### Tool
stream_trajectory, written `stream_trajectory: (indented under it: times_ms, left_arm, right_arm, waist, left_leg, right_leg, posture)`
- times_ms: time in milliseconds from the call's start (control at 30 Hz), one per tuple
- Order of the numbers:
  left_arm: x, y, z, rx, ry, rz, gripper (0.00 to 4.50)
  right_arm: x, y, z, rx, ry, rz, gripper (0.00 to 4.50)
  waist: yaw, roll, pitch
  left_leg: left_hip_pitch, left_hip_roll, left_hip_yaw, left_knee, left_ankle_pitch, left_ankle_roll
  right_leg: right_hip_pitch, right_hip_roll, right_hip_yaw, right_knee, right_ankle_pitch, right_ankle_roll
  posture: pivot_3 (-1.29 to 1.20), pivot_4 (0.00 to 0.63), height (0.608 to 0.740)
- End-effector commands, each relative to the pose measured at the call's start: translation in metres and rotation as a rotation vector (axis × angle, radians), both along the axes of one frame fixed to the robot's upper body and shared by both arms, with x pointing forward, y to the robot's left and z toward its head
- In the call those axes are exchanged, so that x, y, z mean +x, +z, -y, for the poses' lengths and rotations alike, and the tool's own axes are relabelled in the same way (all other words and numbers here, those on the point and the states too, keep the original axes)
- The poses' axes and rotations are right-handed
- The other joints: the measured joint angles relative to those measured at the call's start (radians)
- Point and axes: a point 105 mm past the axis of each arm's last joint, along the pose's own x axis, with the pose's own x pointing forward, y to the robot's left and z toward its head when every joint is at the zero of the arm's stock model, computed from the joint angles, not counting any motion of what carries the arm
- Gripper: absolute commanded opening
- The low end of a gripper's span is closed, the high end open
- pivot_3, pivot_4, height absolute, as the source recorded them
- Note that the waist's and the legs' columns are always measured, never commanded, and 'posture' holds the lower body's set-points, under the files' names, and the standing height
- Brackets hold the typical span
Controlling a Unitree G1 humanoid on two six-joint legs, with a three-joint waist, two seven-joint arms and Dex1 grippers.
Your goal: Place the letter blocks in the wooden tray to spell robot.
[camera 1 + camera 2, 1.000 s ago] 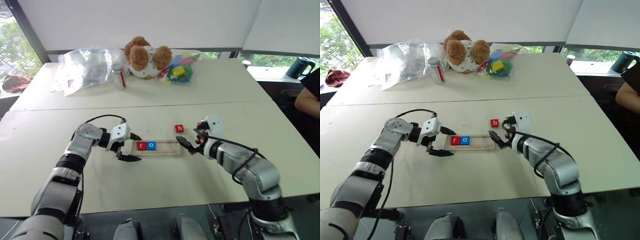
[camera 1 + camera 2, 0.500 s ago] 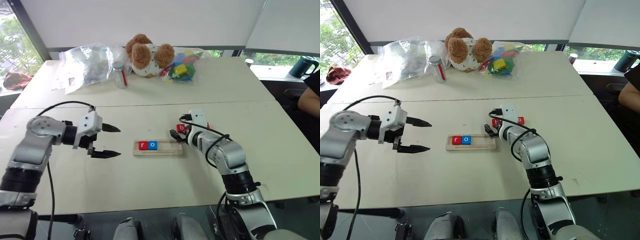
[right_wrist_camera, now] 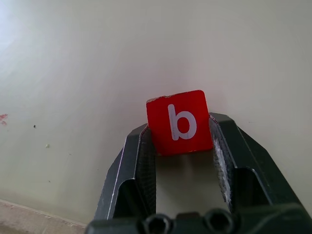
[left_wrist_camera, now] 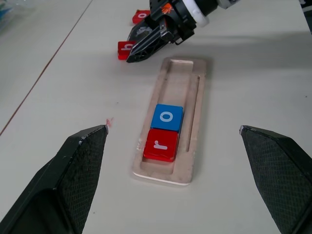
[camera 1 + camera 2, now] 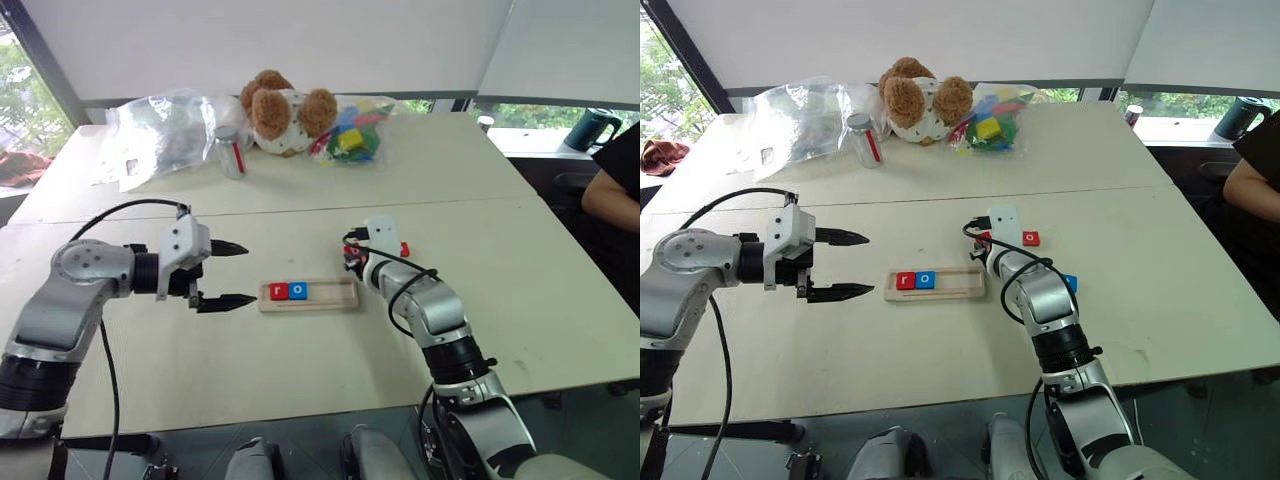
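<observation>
The wooden tray (image 5: 335, 294) lies in the middle of the table, with a red r block (image 5: 277, 291) and a blue o block (image 5: 298, 291) side by side at its left end. Just past the tray's far right corner, my right gripper (image 5: 352, 258) is shut on the red b block (image 3: 180, 122), low at the table surface. Behind that arm lies a red block (image 5: 1031, 238), and to its right a blue block (image 5: 1069, 283). My left gripper (image 5: 250, 273) hangs open above the table, left of the tray, pointing at it with nothing between its fingers (image 4: 73, 170).
Along the far edge of the table lie a clear plastic bag (image 5: 165, 130), a small jar (image 5: 228, 150), a teddy bear (image 5: 280, 110) and a bag of coloured toy blocks (image 5: 350, 135). A person's arm (image 5: 615, 190) shows at the right edge, near a dark mug (image 5: 585, 128).
My right gripper has reached forward to the b block and shut on it. My left gripper has drawn back from the tray's left end, up and to the left, staying open.
</observation>
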Motion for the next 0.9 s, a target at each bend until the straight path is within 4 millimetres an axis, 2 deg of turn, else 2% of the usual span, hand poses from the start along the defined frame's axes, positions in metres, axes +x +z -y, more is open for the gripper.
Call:
stream_trajectory:
  times_ms: [33,100,200,333,600,667,700,833,900]
  left_arm:
    - [-0.010,0.006,0.014,0.002,-0.089,0.003,4.50]
    - [-0.018,0.003,0.022,0.003,-0.136,-0.021,4.50]
    - [-0.030,-0.006,0.034,0.017,-0.209,-0.047,4.50]
    - [-0.032,-0.016,0.042,0.007,-0.234,-0.080,4.50]
    - [-0.021,-0.027,0.044,0.017,-0.229,-0.092,4.50]
    - [-0.020,-0.028,0.044,0.021,-0.224,-0.088,4.50]
    - [-0.019,-0.029,0.043,0.022,-0.220,-0.088,4.50]
    - [-0.018,-0.032,0.042,0.028,-0.207,-0.082,4.50]
    - [-0.017,-0.031,0.041,0.016,-0.198,-0.082,4.50]
  right_arm:
    - [-0.009,0.024,0.021,-0.001,-0.044,0.066,1.15]
    - [-0.024,0.031,0.034,0.003,-0.070,0.069,1.15]
    - [-0.059,0.029,0.052,0.060,-0.157,0.008,1.15]
    - [-0.094,0.013,0.052,0.124,-0.227,-0.107,1.15]
    - [-0.096,-0.016,0.052,0.120,-0.265,-0.233,1.15]
    - [-0.096,-0.018,0.051,0.101,-0.254,-0.240,2.20]
    - [-0.096,-0.019,0.051,0.088,-0.242,-0.241,2.41]
    - [-0.094,-0.015,0.050,0.061,-0.218,-0.213,4.37]
    - [-0.090,-0.006,0.053,0.038,-0.209,-0.166,4.48]
  waist:
    - [0.004,0.001,0.000]
    - [0.008,0.001,0.000]
    - [0.008,0.000,0.000]
    - [-0.001,0.001,0.000]
    - [0.002,-0.001,-0.001]
    - [0.002,-0.002,-0.001]
    - [0.000,-0.002,-0.001]
    - [0.002,-0.002,-0.002]
    - [0.006,-0.002,-0.002]
  left_leg:
    - [-0.001,0.000,0.000,0.000,0.000,0.000]
    - [-0.003,0.000,0.000,-0.001,0.000,0.000]
    - [-0.003,0.000,-0.001,-0.002,0.000,0.000]
    - [-0.001,0.000,-0.002,-0.001,0.001,-0.001]
    - [0.001,-0.001,-0.002,-0.001,0.002,-0.002]
    - [0.001,-0.001,-0.002,-0.001,0.002,-0.002]
    - [0.001,-0.001,-0.002,-0.001,0.002,-0.002]
    - [0.001,-0.001,-0.002,-0.001,0.002,-0.002]
    - [0.001,-0.001,-0.002,-0.001,0.002,-0.002]
  right_leg:
    - [0.000,0.000,0.000,0.000,0.000,0.000]
    - [-0.001,0.000,0.000,-0.001,0.000,0.000]
    - [-0.001,-0.001,0.000,-0.003,0.000,0.000]
    - [-0.001,0.000,0.000,0.000,0.000,0.000]
    - [0.000,0.002,0.001,0.002,0.000,-0.001]
    - [0.000,0.002,0.001,0.001,0.000,-0.001]
    - [0.001,0.002,0.001,0.001,0.000,-0.001]
    - [0.001,0.002,0.001,0.001,0.000,-0.001]
    - [0.001,0.001,0.001,0.001,0.000,-0.001]
  posture:
    - [0.00,0.150,0.740]
    - [0.00,0.150,0.740]
    - [0.00,0.150,0.740]
    - [0.00,0.150,0.740]
    - [0.00,0.150,0.740]
    - [0.00,0.150,0.740]
    - [0.00,0.150,0.740]
    - [0.00,0.150,0.740]
    - [0.00,0.150,0.740]
